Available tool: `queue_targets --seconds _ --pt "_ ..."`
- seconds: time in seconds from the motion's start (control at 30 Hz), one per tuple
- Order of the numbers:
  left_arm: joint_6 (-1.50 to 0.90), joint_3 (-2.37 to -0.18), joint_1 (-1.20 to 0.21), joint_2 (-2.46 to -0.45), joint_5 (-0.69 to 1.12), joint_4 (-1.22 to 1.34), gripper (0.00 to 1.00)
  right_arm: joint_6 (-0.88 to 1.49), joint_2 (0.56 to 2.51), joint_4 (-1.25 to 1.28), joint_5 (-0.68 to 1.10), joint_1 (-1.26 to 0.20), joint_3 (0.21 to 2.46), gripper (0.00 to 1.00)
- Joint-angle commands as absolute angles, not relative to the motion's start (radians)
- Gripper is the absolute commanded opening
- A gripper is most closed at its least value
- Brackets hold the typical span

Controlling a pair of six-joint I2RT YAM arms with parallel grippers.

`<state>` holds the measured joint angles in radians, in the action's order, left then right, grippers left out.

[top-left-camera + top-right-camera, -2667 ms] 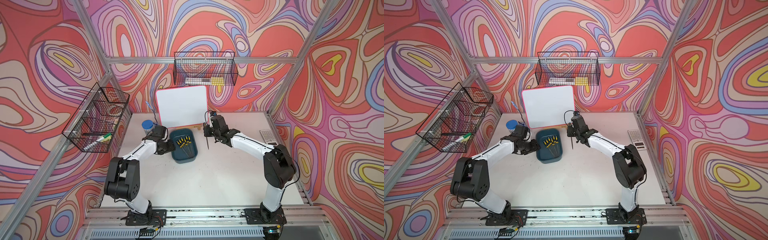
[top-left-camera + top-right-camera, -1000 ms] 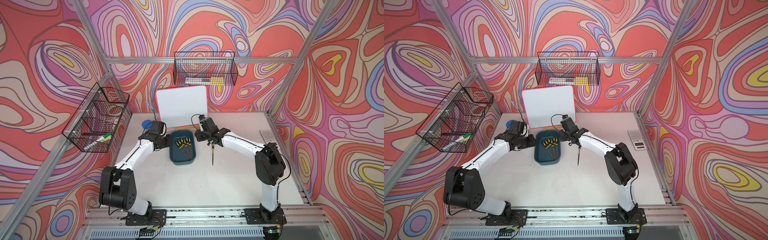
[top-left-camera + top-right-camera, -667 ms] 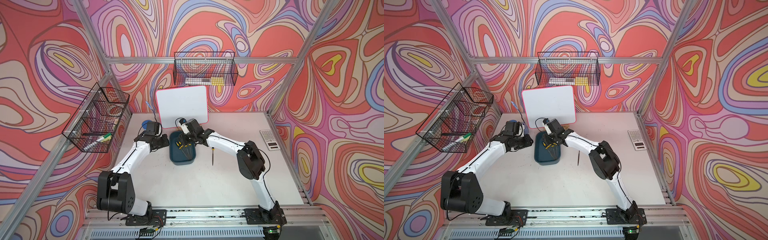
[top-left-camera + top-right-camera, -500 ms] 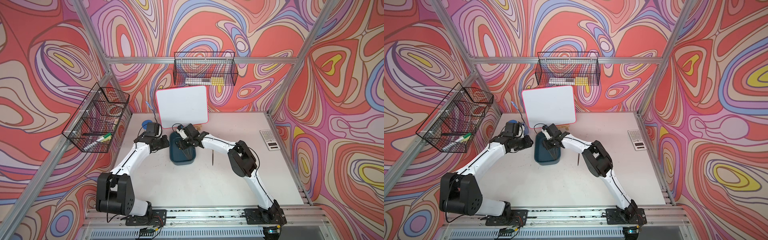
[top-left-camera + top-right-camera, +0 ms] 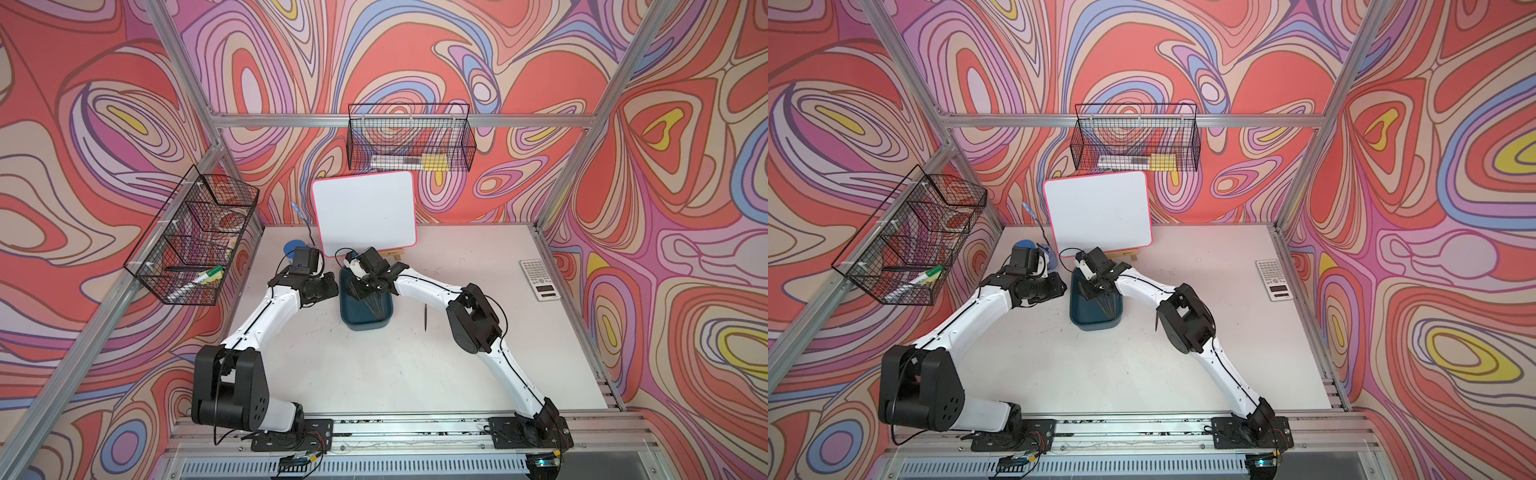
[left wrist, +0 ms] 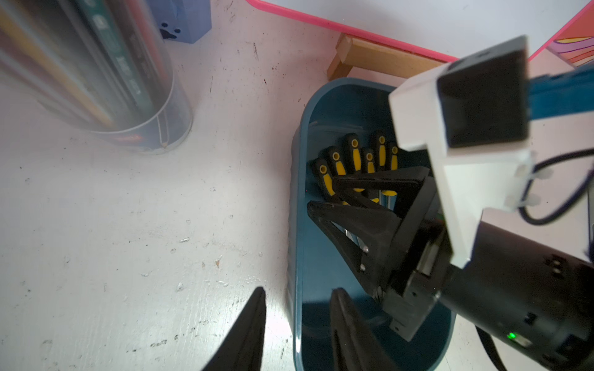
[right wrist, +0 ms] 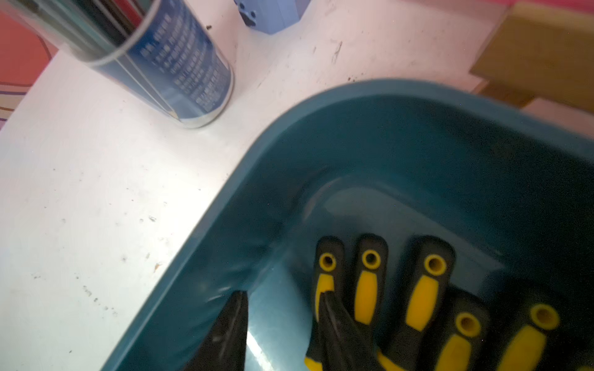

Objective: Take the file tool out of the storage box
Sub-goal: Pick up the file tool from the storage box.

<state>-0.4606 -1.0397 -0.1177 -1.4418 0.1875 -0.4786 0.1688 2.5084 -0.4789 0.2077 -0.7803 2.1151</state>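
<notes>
Storage box [image 5: 365, 323] sits near the bench's [image 5: 374, 374] back edge, left of centre. Your right pincer [image 7: 282, 294], released, hangs inside over the yellow-handled files [image 7: 366, 295]. Your left pincer [image 6: 299, 289], released, hovers just left of the rim. One loose file [image 5: 425, 318] lies on the bench beside the box.

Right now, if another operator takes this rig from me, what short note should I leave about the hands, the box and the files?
Left hand: open, just left of the storage box side wall, not clamped.
Right hand: open, low inside the box, one fingertip over the outermost of the files; nothing gripped.
Done: one slim dark tool, probably a file, lies on the table beside the box.
To do: probably grip the next file and lift it out.
</notes>
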Motion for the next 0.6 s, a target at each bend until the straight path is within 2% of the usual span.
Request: queue_targets --seconds 0.0,0.43,0.5,0.57 --pt "-0.459 -1.024 -0.112 -1.426 0.191 -0.48 0.39 0.16 2.55 -0.523 0.175 -0.783 2.14 0.38" --pt "-0.459 -1.009 -0.112 -1.416 0.186 -0.475 0.39 0.14 2.557 -0.545 0.087 -0.79 2.132 0.38" --pt "-0.458 -1.012 -0.112 -1.417 0.186 -0.475 0.39 0.137 2.565 -0.555 0.091 -0.793 2.138 0.36" --pt "-0.458 -1.014 -0.112 -1.417 0.188 -0.477 0.39 0.137 2.569 -0.559 0.098 -0.796 2.137 0.29"
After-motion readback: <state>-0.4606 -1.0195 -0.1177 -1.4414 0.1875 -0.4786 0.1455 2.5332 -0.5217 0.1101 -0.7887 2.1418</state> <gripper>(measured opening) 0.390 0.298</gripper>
